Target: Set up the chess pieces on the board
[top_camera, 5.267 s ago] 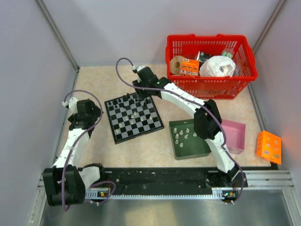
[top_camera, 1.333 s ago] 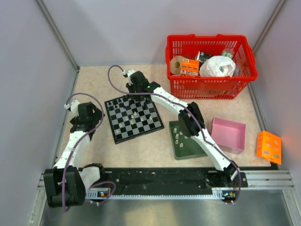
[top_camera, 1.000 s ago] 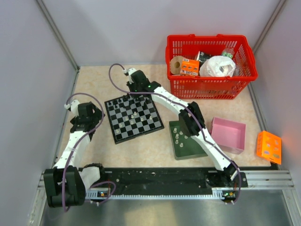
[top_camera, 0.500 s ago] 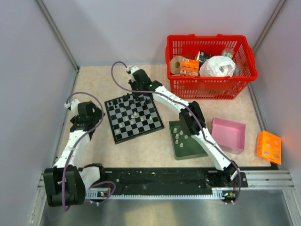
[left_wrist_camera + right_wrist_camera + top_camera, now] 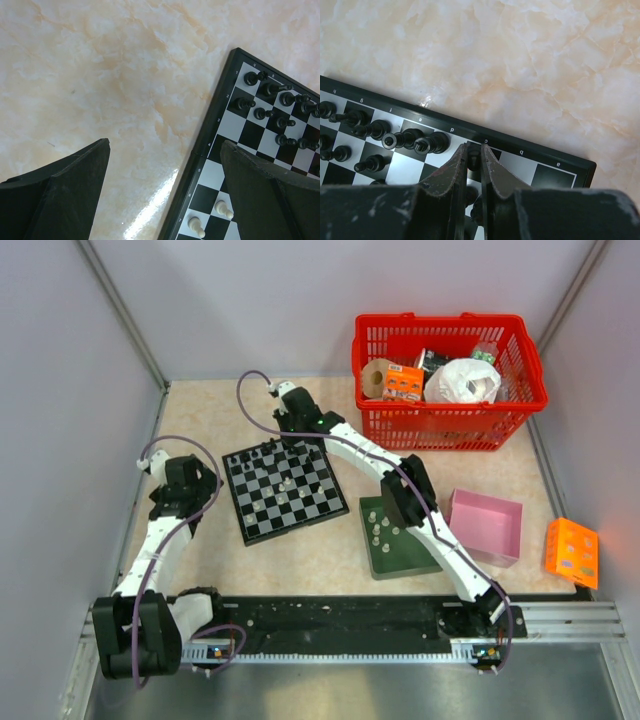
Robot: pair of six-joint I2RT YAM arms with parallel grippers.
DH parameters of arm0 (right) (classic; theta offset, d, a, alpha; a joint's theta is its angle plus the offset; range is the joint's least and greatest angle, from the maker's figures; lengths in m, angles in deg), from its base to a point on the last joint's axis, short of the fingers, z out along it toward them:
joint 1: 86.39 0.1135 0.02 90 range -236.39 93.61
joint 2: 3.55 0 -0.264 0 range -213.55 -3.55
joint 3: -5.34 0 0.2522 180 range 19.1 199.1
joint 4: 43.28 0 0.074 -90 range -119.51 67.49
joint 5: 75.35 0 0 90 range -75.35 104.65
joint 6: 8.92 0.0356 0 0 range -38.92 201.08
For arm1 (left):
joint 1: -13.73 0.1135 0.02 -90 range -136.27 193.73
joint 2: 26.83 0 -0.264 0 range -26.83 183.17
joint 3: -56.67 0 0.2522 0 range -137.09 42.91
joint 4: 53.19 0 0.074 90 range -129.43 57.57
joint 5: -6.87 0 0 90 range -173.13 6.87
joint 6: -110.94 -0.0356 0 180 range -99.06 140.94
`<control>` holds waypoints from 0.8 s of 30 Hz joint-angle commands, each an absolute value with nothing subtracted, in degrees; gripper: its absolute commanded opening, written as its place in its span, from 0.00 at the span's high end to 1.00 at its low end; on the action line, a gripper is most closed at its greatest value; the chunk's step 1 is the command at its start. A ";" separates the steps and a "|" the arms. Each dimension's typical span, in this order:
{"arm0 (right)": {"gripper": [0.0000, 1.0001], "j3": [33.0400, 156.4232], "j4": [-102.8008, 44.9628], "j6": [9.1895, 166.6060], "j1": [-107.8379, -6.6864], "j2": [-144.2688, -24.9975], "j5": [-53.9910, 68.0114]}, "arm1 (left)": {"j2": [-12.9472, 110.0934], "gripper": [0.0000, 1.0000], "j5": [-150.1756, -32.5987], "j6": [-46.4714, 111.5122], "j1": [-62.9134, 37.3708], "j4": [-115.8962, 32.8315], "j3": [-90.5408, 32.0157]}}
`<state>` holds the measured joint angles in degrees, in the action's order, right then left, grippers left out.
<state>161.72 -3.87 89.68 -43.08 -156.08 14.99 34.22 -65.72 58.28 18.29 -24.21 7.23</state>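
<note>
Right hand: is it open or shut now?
Shut. The right hand has its fingers nearly together, pinching a black chess piece above the board.

We see the checkered board (image 5: 285,490) lying flat and slightly askew, black pieces (image 5: 268,452) standing along its 12 o'clock edge, whitish pieces (image 5: 377,530) loose at 4 o'clock.

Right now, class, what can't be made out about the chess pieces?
- Right wrist: right gripper fingers hide which black piece they pinch.
- Top: chess pieces on the board too small to identify.
- Left wrist: board cut off by the frame edge and the left gripper.
- Top: right arm covers part of the green tray.
</note>
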 commanded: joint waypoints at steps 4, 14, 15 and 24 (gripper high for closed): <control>0.88 164.38 -4.91 90.14 -43.32 -157.62 15.09 | 34.25 0.03 -65.81 58.38 18.56 -24.66 5.20; 0.82 164.12 -4.55 89.96 -43.41 -157.62 14.83 | 34.16 0.03 -65.72 58.30 18.56 -24.66 5.55; 0.81 164.20 -4.55 90.05 -43.32 -157.71 14.91 | 34.16 0.03 -65.90 58.38 18.56 -24.66 5.47; 0.75 164.29 -4.47 90.14 -43.32 -155.87 13.07 | 34.16 0.03 -65.72 58.30 18.56 -24.66 5.47</control>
<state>161.72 -3.73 89.77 -43.19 -156.08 14.57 34.22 -65.72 58.28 18.29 -24.18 7.23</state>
